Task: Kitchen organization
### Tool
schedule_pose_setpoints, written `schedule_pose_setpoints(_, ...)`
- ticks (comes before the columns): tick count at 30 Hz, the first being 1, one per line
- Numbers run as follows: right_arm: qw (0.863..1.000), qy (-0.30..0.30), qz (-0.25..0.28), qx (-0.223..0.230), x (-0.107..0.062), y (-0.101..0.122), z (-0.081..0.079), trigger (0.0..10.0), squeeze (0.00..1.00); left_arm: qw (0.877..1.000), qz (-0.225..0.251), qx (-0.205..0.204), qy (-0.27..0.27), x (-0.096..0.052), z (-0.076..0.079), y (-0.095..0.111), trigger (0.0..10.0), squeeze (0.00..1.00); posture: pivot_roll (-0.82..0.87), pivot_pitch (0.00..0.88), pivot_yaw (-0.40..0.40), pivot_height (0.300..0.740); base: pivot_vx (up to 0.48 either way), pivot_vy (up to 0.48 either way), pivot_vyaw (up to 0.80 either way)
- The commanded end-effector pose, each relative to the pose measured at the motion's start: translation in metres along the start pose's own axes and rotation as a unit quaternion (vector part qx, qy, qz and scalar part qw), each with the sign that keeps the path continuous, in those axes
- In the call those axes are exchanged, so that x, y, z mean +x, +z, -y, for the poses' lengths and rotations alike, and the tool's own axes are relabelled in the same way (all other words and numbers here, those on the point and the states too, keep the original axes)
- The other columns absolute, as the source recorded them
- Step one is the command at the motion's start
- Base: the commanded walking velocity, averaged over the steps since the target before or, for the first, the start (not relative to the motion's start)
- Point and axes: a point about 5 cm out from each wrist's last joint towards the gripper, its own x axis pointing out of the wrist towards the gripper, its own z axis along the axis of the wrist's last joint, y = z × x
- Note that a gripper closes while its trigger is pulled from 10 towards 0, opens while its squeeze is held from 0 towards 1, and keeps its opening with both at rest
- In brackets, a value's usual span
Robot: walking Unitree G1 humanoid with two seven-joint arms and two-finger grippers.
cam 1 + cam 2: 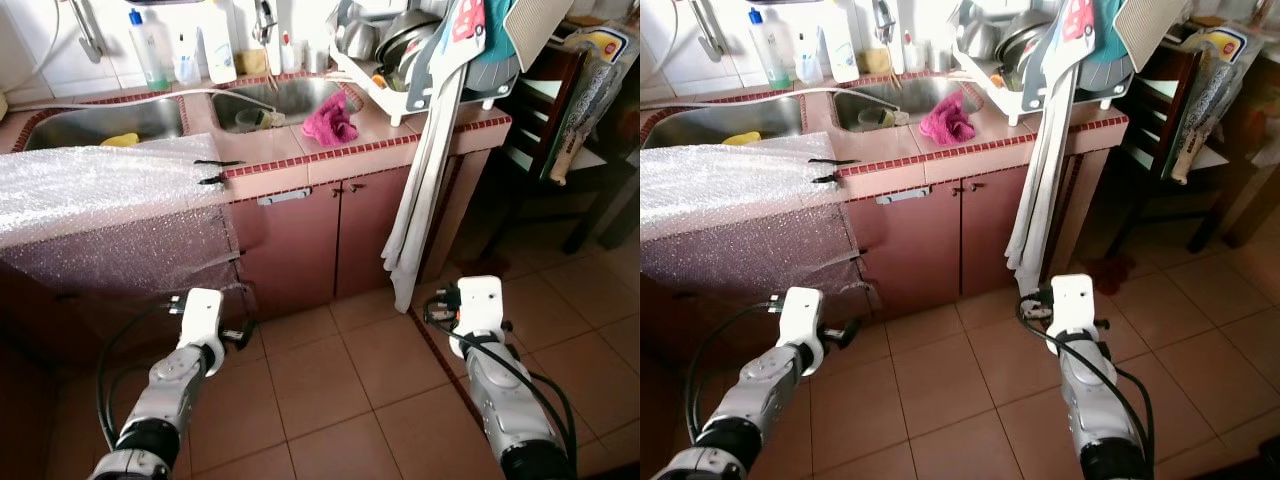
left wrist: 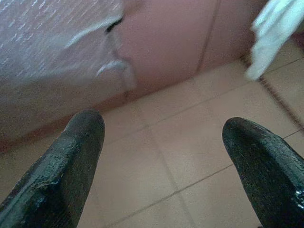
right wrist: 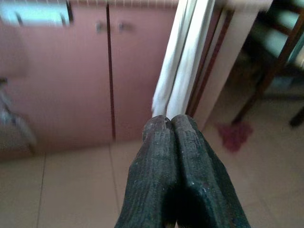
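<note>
You are facing a pink-tiled counter [image 1: 400, 138] with red-brown cabinet doors [image 1: 330, 240] beneath it, standing on a terracotta tile floor [image 1: 340, 380]. A sheet of bubble wrap [image 1: 100, 200] is draping over the counter's left part and hanging down its front. Two steel sinks [image 1: 100, 122] are sitting in the countertop, and a dish rack [image 1: 400, 60] full of pots is resting at the right end. A long white cloth [image 1: 425, 170] is hanging from the rack down toward the floor. A pink rag [image 1: 330, 120] is lying beside the right sink. Your left gripper [image 2: 161, 156] is hovering high over the floor with its jaws spread wide and empty. Your right gripper [image 3: 173, 156] is pointing at the white cloth, fingers pressed together, holding nothing.
</note>
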Motion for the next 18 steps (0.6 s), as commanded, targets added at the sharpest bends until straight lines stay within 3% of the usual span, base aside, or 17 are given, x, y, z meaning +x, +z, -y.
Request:
schedule_pose_setpoints(1,0.998,-0.01,-0.06,0.031,0.0,-0.022,0.001,10.0,0.0,0.999,-0.033,0.011,0.026,-0.001,-0.008,-0.012,10.0,0.0,0.0,0.0,0.02,0.74,0.0,0.0,0.0)
schedule_pose_setpoints(4,0.993,-0.019,-0.106,0.055,-0.004,-0.038,0.001,10.0,0.0,0.997,-0.063,0.015,0.048,-0.005,-0.014,-0.025,10.0,0.0,0.01,0.0,0.017,0.74,0.0,0.0,0.0)
schedule_pose_setpoints(6,0.988,-0.005,-0.154,0.024,-0.011,-0.057,-0.005,10.0,0.0,0.993,-0.096,0.028,0.059,-0.008,-0.015,-0.039,10.0,0.0,0.01,0.0,0.015,0.74,0.0,0.0,0.0)
schedule_pose_setpoints(12,0.978,-0.001,-0.206,0.006,-0.022,-0.078,-0.008,10.0,0.0,0.988,-0.14,0.043,0.054,-0.013,-0.012,-0.058,10.0,0.0,0.02,0.0,0.017,0.74,0.0,0.0,0.0)
schedule_pose_setpoints(14,0.972,-0.007,-0.234,0.021,-0.03,-0.09,-0.01,10.0,0.0,0.986,-0.156,0.039,0.055,-0.016,-0.011,-0.066,10.0,0.0,0.01,0.0,0.017,0.74,0.0,0.0,0.0)
schedule_pose_setpoints(18,0.964,-0.006,-0.266,0.005,-0.043,-0.107,-0.012,10.0,0.0,0.982,-0.181,0.026,0.048,-0.021,-0.006,-0.08,10.0,0.0,0.01,0.0,0.011,0.74,0.0,0.0,0.0)
